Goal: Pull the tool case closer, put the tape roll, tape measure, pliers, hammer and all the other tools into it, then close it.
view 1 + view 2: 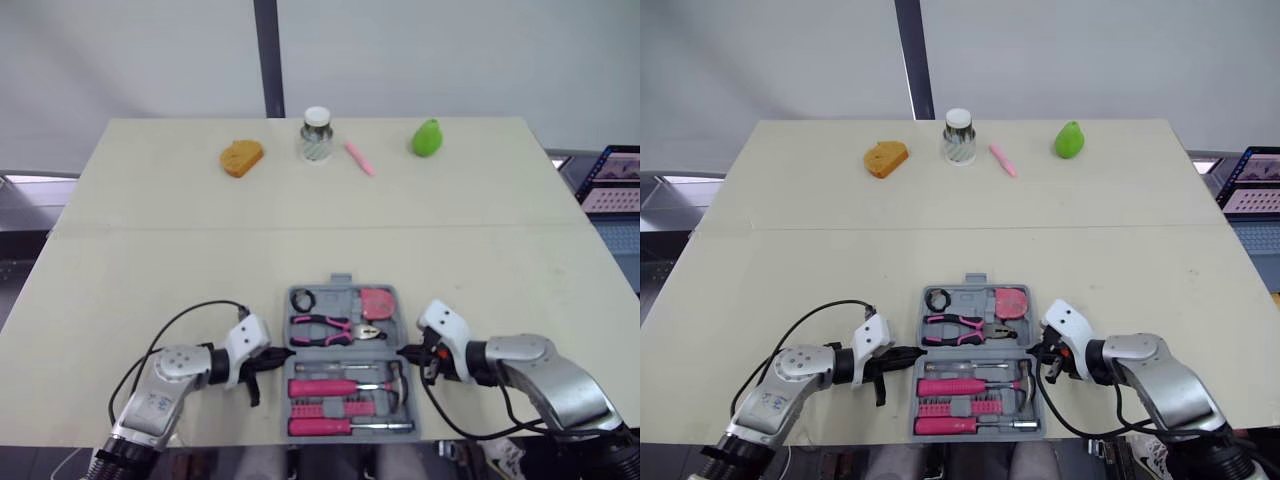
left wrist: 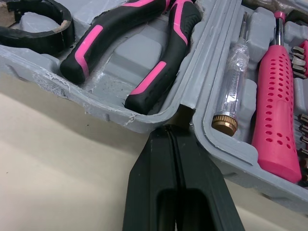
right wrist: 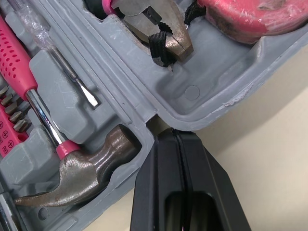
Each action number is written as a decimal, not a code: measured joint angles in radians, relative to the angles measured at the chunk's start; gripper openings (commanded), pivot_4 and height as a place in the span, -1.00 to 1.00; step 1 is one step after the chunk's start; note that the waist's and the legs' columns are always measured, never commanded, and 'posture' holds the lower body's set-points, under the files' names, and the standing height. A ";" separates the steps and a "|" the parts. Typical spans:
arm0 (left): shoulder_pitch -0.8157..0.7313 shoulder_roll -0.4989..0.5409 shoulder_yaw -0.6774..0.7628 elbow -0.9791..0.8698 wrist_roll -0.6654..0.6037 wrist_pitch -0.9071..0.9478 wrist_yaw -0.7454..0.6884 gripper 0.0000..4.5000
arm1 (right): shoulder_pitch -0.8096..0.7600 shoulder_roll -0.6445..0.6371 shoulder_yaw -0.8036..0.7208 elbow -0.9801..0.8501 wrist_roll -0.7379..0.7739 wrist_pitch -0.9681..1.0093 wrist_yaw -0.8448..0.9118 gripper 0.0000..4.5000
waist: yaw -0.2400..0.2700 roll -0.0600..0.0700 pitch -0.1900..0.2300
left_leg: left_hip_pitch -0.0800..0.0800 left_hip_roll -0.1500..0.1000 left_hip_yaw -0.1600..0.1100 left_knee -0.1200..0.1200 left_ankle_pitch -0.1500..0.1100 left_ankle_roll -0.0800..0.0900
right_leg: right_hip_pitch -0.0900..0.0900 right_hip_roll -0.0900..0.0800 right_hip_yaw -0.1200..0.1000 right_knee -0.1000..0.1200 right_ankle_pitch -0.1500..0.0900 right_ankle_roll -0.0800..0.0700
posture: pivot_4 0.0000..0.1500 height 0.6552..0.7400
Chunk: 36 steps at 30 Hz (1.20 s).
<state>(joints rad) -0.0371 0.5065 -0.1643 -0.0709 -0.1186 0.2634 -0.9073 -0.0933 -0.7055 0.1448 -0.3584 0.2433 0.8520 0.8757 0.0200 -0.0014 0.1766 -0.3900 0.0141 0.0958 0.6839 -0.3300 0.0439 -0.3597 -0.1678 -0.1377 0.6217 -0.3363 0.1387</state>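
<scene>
Left eye view: the bench (image 1: pixel 150 260) carries the open tool case (image 1: pixel 341 281) at the middle of its near edge, both halves lying flat. It looks already pulled in and filled. The hammer (image 3: pixel 82 168) and a pink screwdriver (image 1: pixel 330 386) lie in the nearer half. The pliers (image 1: pixel 335 328), tape measure (image 1: pixel 377 300) and tape roll (image 1: pixel 302 298) sit in the farther half.

The left gripper (image 2: pixel 174 132) has its fingers pressed together, their tip set into the notch where the two halves meet on the case's left side. The right gripper (image 3: pixel 175 134), equally closed and holding nothing, sits at the matching notch on the right. I take this as left over from pulling the case in; closing looks like what remains.

Along the far edge stand a jar (image 1: pixel 316 134), an orange sponge (image 1: pixel 242 157), a green pear (image 1: pixel 427 138) and a pink pen (image 1: pixel 359 158), well apart from the case.
</scene>
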 measured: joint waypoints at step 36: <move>0.099 0.175 0.214 -0.004 -0.132 -0.021 -0.054 -1.00 | 0.041 -0.109 -0.125 0.041 0.095 -0.072 0.071 -1.00 | -0.020 0.000 0.001 | 0.000 0.001 0.000 -0.001 0.000 0.000 | 0.000 -0.002 0.000 -0.001 0.000 0.000 | 1.00 -0.06</move>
<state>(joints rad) 0.0620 0.6817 0.0497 -0.0745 -0.2508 0.2422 -0.9618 -0.0524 -0.8142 0.0201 -0.3169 0.3387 0.7799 0.9466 -0.0004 -0.0010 0.1773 -0.3904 0.0150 0.0956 0.6830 -0.3303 0.0438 -0.3599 -0.1699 -0.1377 0.6206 -0.3364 0.1384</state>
